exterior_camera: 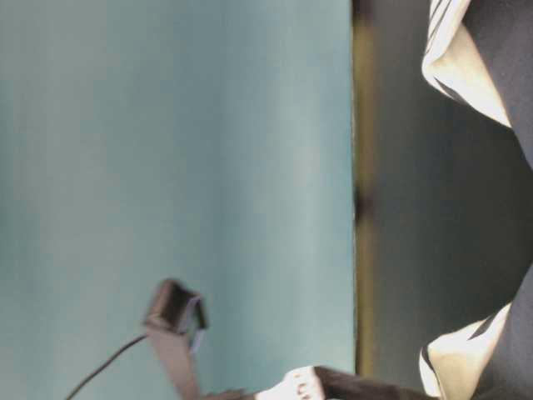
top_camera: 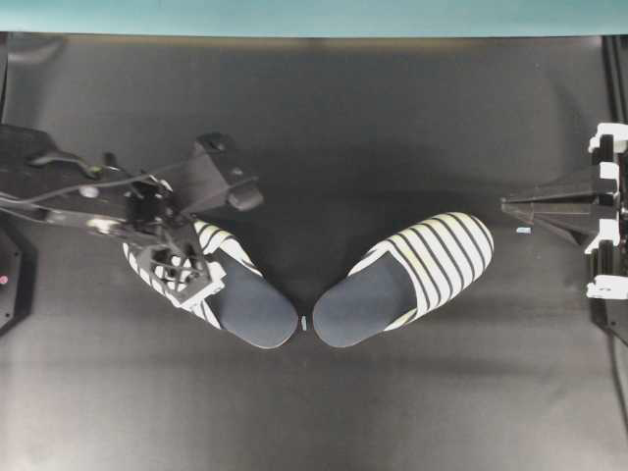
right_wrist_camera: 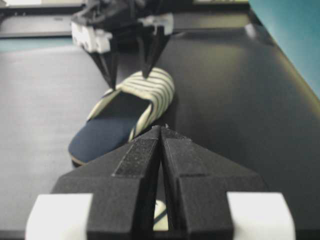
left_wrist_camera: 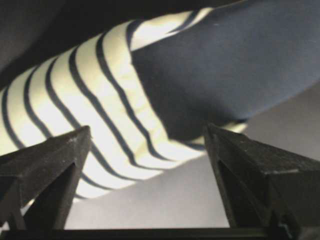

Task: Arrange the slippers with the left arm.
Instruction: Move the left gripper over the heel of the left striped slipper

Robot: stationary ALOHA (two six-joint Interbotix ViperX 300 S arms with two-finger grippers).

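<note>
Overhead: black mat (top_camera: 392, 118), teal wall (top_camera: 314, 15); left jaws spread, empty; right jaws closed.

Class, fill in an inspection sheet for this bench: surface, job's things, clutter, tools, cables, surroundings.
Surface: black mat.
Job's things: left slipper and right slipper, heels nearly meeting, toes splayed apart.
Clutter: small pale bits, one between the heels, one by the right tool.
Tools: left tool open, over the left slipper's striped toe; right tool shut, apart.
Cables: along the left arm.
Surroundings: teal wall.
</note>
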